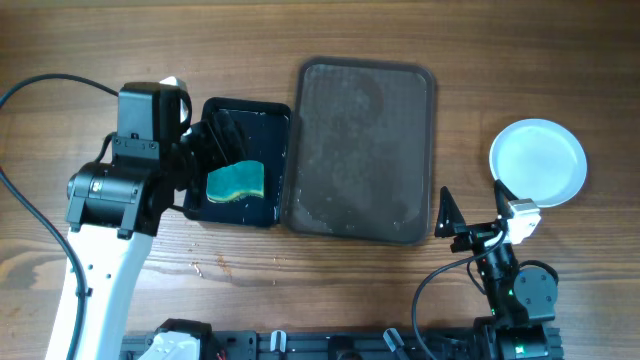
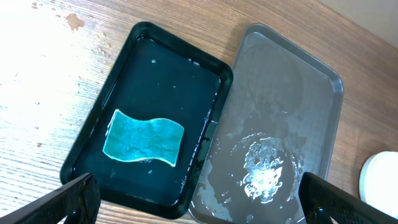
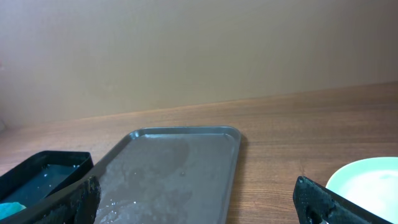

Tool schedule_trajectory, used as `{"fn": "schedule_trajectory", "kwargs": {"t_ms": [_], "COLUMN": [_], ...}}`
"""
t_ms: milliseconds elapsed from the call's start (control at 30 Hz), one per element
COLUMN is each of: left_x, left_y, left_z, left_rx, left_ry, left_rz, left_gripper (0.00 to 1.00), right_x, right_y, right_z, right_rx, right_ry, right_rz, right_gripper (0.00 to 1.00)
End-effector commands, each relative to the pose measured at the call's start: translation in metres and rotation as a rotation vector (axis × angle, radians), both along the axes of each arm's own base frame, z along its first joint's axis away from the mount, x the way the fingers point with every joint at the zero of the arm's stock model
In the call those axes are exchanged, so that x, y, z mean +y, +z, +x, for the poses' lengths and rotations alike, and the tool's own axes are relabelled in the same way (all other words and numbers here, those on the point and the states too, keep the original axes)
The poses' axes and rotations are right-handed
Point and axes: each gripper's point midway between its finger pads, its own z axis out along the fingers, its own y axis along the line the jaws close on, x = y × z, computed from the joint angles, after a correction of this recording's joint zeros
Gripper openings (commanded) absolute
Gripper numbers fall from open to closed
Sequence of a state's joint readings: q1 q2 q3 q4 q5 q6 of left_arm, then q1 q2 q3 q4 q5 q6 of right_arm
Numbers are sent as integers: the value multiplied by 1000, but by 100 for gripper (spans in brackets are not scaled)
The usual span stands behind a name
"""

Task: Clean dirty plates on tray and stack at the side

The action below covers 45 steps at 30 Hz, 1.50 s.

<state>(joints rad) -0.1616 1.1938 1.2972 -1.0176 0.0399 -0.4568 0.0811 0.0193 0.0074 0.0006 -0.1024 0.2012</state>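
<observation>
A grey tray (image 1: pixel 366 150) lies mid-table, wet, with no plates on it; it also shows in the left wrist view (image 2: pixel 280 124) and the right wrist view (image 3: pixel 174 168). A white plate (image 1: pixel 538 161) sits on the table to its right, seen at the edge of the left wrist view (image 2: pixel 380 177) and the right wrist view (image 3: pixel 367 186). A blue-green sponge (image 1: pixel 235 181) lies in a black water tray (image 1: pixel 275 165), also in the left wrist view (image 2: pixel 143 137). My left gripper (image 1: pixel 220 135) is open and empty above the black tray. My right gripper (image 1: pixel 470 215) is open and empty above the table between the grey tray and the white plate.
The black water tray (image 2: pixel 93 146) butts against the grey tray's left edge. Bare wooden table surrounds both. The right arm's base (image 1: pixel 515 295) sits at the front right; a cable runs along the far left.
</observation>
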Motion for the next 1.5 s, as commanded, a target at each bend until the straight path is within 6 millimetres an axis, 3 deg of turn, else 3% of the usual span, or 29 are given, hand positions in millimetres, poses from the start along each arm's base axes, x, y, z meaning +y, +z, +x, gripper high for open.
{"fn": "schedule_trajectory", "kwargs": {"t_ms": [0, 233, 367, 467, 633, 733, 833, 933, 1133, 1467], "left_x": [-1, 8, 10, 10, 14, 19, 20, 22, 23, 22], "left_y": [9, 17, 37, 36, 18, -2, -36, -53, -86, -88], "left_z": [0, -11, -11, -25, -52, -65, -75, -78, -65, -62], "left_rx": [-26, -77, -302, -481, -676, -753, -819, -843, -852, -885], "left_ry": [-9, 9, -14, -64, -103, -96, -107, -111, -102, -99], "left_rz": [-5, 22, 34, 53, 105, 120, 94, 86, 90, 83], "left_gripper": [100, 100, 100, 100, 100, 100, 100, 100, 100, 100], "right_x": [-1, -1, -1, -1, -1, -1, -1, -1, -1, -1], "right_y": [4, 4, 4, 4, 4, 3, 4, 4, 4, 4], "right_z": [-1, -1, -1, -1, -1, -1, -1, -1, -1, -1], "right_rx": [-16, -16, -16, -16, -16, -16, -16, -16, -16, -16], "right_ry": [-8, -8, -8, -8, -8, -8, -8, -8, -8, -8], "right_rz": [12, 12, 11, 12, 12, 12, 12, 12, 12, 11], "right_gripper": [100, 100, 100, 99, 100, 100, 100, 100, 100, 100]}}
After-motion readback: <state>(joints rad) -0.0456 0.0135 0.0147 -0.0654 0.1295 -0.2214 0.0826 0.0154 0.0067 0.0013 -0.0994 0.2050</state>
